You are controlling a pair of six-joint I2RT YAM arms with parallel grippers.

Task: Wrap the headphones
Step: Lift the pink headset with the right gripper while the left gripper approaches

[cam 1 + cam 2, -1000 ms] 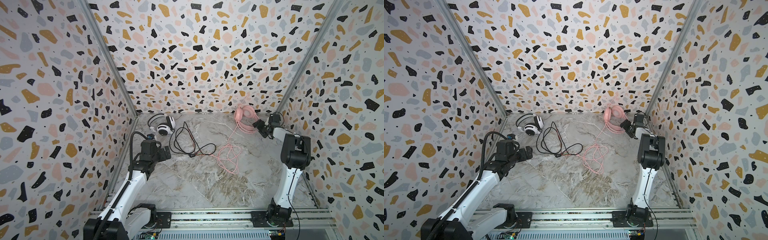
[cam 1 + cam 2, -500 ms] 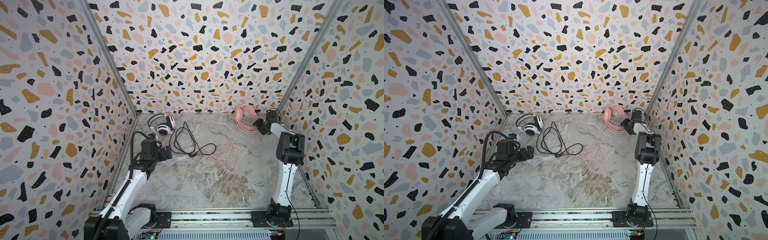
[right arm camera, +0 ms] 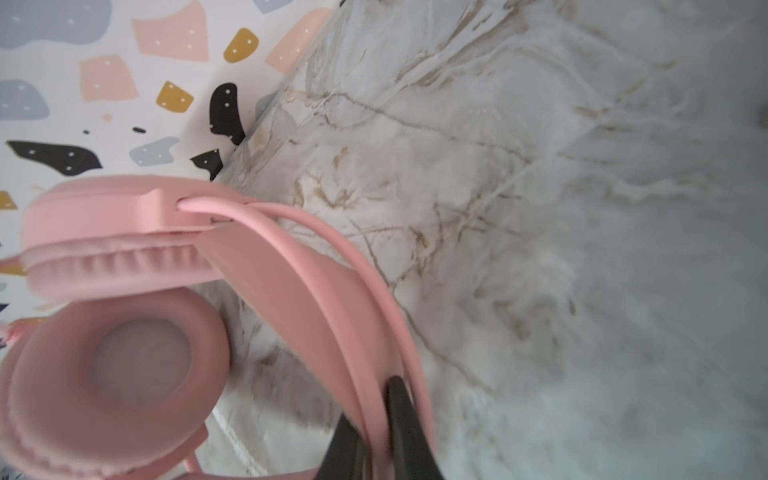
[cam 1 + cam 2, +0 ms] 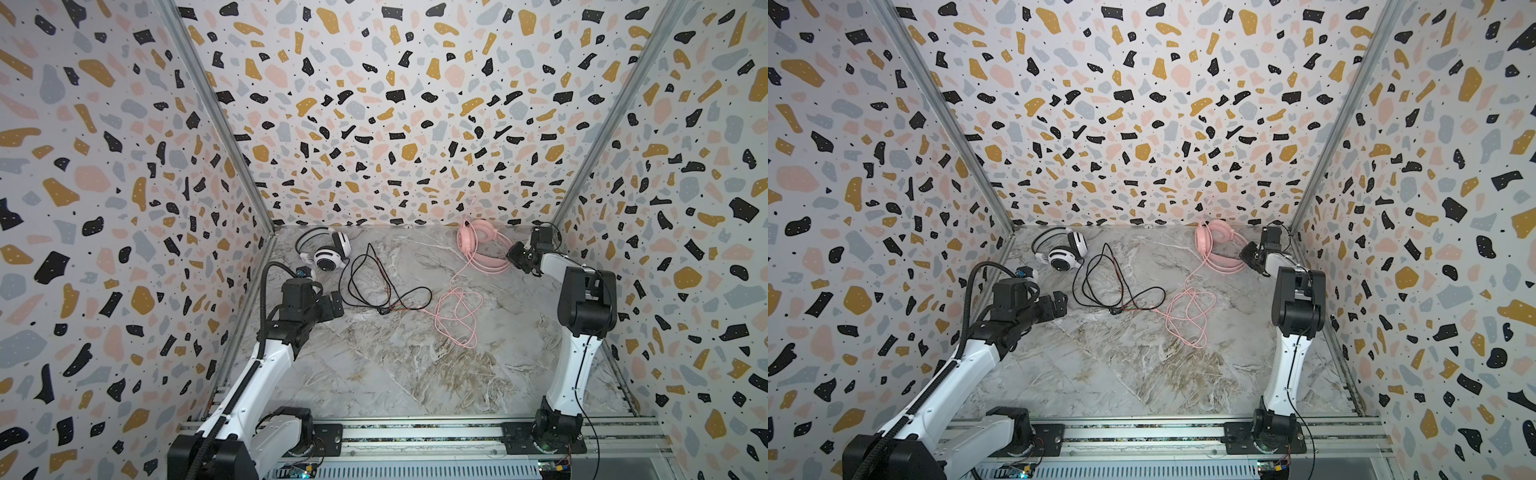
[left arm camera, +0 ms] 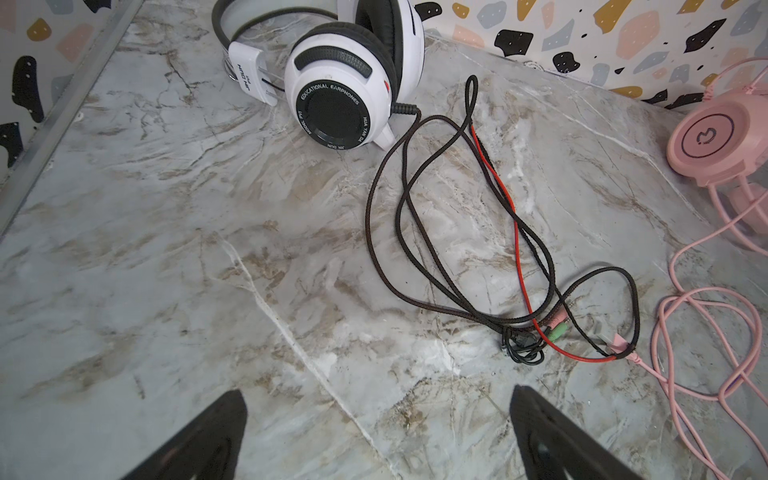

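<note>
Pink headphones [image 3: 291, 291] (softly padded, matte).

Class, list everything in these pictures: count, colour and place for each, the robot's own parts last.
white headset: one, white and black, far left corner.
black cable: one, black, looped loosely from it toward the middle.
pink headset: one, pink, far right by the back wall.
pink cable: one, pink, loose loops beside the black cable.
table: one, grey marble.
walls: three, speckled, around the table.
rail: one, silver, front edge.
left gripper: one, black, jaws open, empty, above the table.
right gripper: one, black, jaws shut on the pink headset's band.
</note>
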